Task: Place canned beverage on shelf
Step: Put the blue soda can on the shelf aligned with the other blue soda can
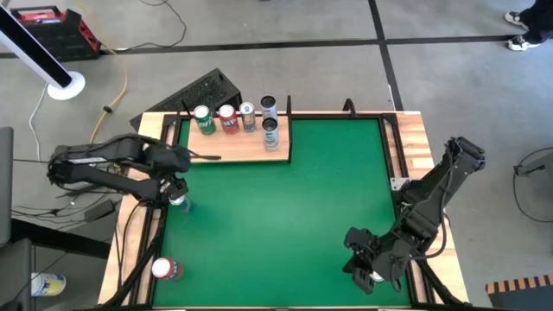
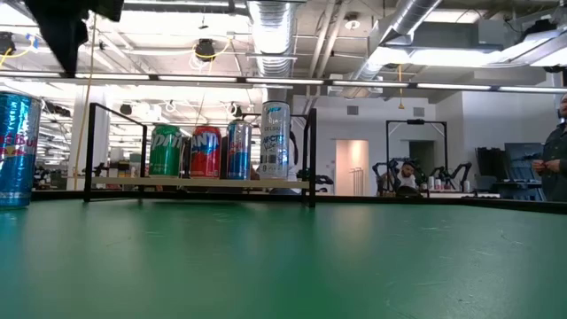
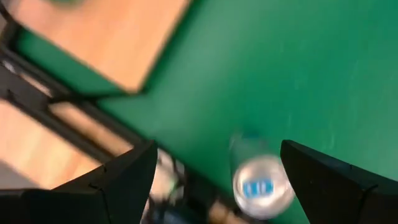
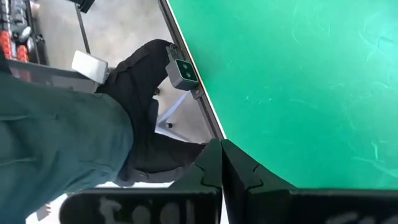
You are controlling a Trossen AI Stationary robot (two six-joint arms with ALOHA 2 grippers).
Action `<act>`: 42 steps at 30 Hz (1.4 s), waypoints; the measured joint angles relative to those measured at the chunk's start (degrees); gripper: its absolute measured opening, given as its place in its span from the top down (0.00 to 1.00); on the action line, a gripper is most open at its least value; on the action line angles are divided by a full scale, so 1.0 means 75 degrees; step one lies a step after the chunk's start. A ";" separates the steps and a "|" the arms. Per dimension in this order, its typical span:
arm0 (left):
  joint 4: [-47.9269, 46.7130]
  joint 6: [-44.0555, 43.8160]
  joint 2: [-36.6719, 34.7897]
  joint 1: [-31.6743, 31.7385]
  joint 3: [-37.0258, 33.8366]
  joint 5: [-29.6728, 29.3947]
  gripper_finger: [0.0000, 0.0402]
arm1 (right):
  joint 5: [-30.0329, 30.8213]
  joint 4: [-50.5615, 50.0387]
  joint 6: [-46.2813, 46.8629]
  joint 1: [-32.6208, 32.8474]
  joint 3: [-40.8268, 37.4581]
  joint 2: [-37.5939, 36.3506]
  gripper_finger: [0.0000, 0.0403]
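Green table (image 1: 285, 216) with wooden side strips (image 1: 413, 142), on a grey concrete floor (image 1: 302, 52) crossed by dark lines and loose cables. Beyond the far edge in the low view, an open hall with ceiling ducts (image 2: 275, 22), strip lights and a person (image 2: 556, 151) at the right margin.

Left gripper (image 1: 176, 192) at the table's left edge, fingers spread wide, poised straight above an upright blue can (image 1: 179, 201). From the wrist, silver can top (image 3: 263, 185) between the two dark fingers (image 3: 124, 180), nearer the one at the picture's right; touching or not, cannot tell. Same can at the left margin of the low view (image 2: 16, 151), cut off by the frame.

Shelf (image 1: 238, 142) farther along the table from that gripper, toward the back edge, pale board on thin black posts (image 2: 310, 158). On it a row: green can (image 1: 204, 119), red can (image 1: 228, 118), blue can with red and white (image 1: 248, 116), white can (image 1: 270, 106), and a darker can (image 1: 270, 132) just in front of the white one; labels too small to read.

Red can (image 1: 166, 269) standing on the green surface at the near left corner, well behind the left gripper.

Right gripper (image 1: 361, 266) waiting near the table's near right edge, fingers pressed together. In its wrist view, mostly green surface, a small camera (image 4: 183, 71) mounted on the table rim, and a teal sleeve (image 4: 56, 137) partly out of frame.
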 joint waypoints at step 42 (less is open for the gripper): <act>0.0930 -0.0813 0.0113 -0.1244 -0.1749 0.1543 0.19 | -0.0041 -0.0155 -0.0663 -0.0044 -0.0006 0.0000 0.95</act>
